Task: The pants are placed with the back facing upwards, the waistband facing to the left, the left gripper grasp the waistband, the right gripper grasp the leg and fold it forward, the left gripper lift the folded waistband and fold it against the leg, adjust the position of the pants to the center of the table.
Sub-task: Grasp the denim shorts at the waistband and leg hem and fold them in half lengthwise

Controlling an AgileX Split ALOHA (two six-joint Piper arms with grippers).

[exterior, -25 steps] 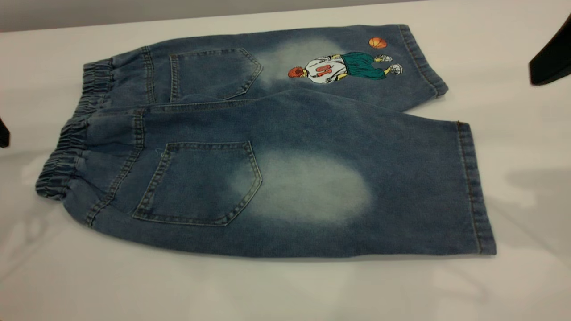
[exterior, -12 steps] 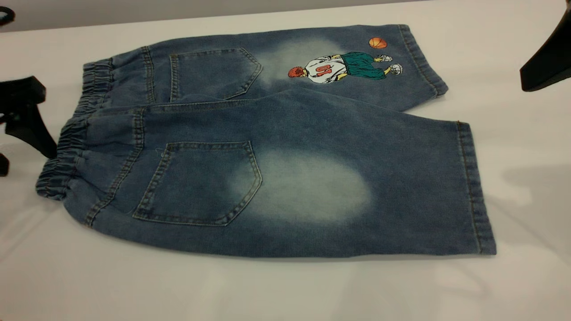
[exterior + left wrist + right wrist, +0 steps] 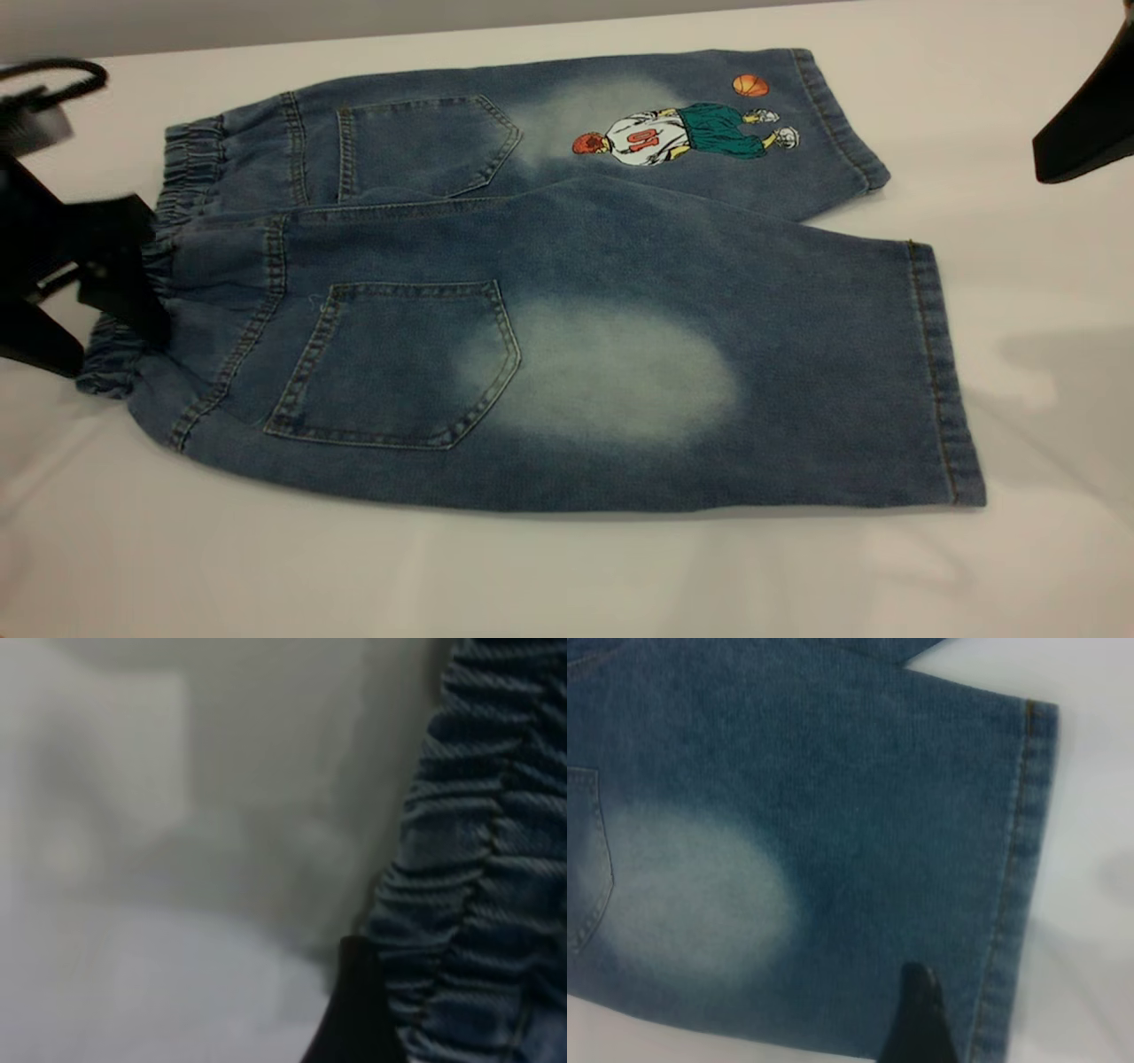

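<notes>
In the exterior view the pants (image 3: 549, 292) lay flat on the table (image 3: 567, 576), back pockets up, waistband (image 3: 159, 239) toward nine o'clock. The left gripper (image 3: 97, 292) sat at that band, one finger over the gathered denim and another off the edge at eight o'clock, jaws parted and clasping nothing. The right gripper (image 3: 1085, 124) hung at two o'clock; its jaws could not be told. The left wrist view showed the ruffled waistband beside a dark fingertip (image 3: 354, 1019). The right wrist view showed a fingertip (image 3: 920, 1019) over the leg near its hem.
</notes>
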